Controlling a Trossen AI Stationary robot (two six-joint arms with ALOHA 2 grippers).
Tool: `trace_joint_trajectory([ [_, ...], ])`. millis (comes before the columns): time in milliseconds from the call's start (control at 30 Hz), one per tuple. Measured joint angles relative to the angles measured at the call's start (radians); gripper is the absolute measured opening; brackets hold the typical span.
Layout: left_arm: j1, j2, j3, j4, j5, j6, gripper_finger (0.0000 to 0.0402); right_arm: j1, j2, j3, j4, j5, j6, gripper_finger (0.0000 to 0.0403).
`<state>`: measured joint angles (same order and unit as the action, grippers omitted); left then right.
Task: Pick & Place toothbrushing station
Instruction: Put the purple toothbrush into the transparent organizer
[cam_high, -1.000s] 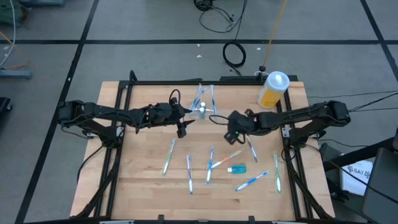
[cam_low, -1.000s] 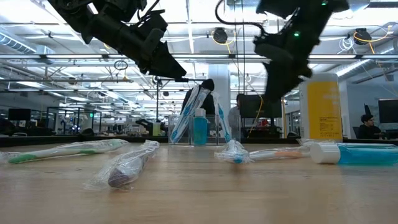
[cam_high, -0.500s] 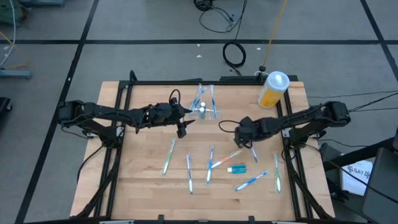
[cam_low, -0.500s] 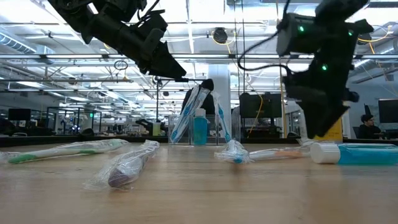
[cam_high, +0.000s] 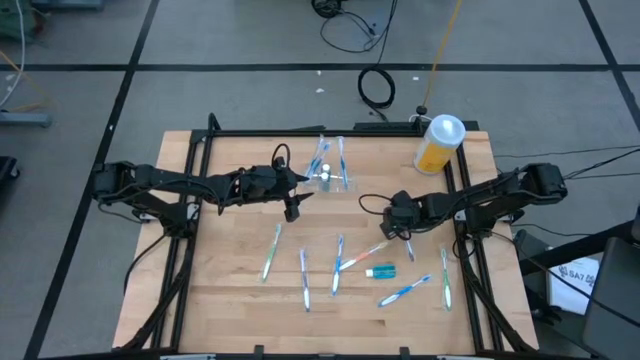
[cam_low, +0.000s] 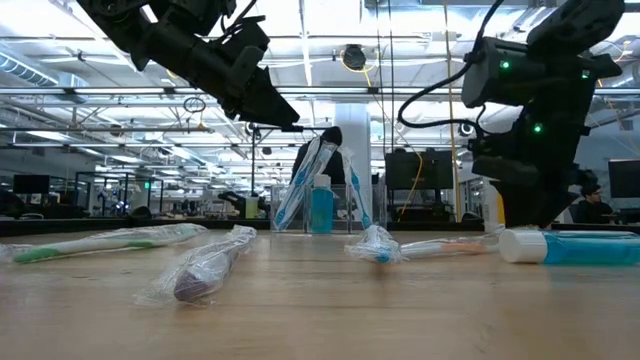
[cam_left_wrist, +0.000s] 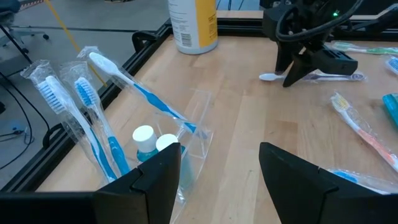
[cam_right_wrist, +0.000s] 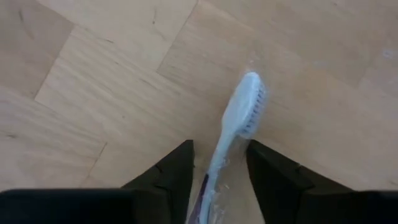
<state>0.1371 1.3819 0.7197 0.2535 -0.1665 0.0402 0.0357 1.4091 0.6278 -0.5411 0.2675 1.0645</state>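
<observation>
1. Straddling a wrapped white toothbrush (cam_right_wrist: 235, 127) on the table (cam_high: 230, 290), the right gripper (cam_right_wrist: 214, 180) had its fingers spread either side of the handle, not visibly pinching it.
2. That brush lay well to the right of the clear cup (cam_high: 330, 175).
3. The left gripper (cam_left_wrist: 214, 168) hung beside the cup, fingers apart and empty.
4. The cup held a few brushes and two tubes; about six brushes and one teal tube (cam_high: 382, 271) lay in front of the cup, so I judged the job under half done.

A wrapped white toothbrush (cam_right_wrist: 233, 134) lies on the wooden table (cam_right_wrist: 93, 93), its handle between the right gripper (cam_right_wrist: 217, 168) fingers, head toward one o'clock.
</observation>
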Motion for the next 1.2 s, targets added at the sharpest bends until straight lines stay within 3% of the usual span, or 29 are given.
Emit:
trace_joint_trajectory([
  [333,0.0,0.0,0.0,0.0,0.0,0.0,0.0225,-0.002,-0.012,-0.005,0.122,-0.002,-0.106,0.0023],
  [500,0.0,0.0,0.0,0.001,0.0,0.0,0.0225,-0.003,-0.08,-0.007,0.27,-0.018,-0.191,0.0014],
  [700,0.0,0.0,0.0,0.003,0.0,0.0,0.0225,-0.021,-0.16,-0.006,0.616,-0.006,-0.45,0.0016],
  [1000,0.0,0.0,0.0,0.004,0.0,0.0,0.0225,-0.091,-0.149,-0.005,1.272,0.02,-1.01,0.0021],
  [1200,0.0,0.0,0.0,0.005,0.0,0.0,0.0225,-0.156,-0.076,-0.004,1.562,0.019,-1.164,0.0009],
])
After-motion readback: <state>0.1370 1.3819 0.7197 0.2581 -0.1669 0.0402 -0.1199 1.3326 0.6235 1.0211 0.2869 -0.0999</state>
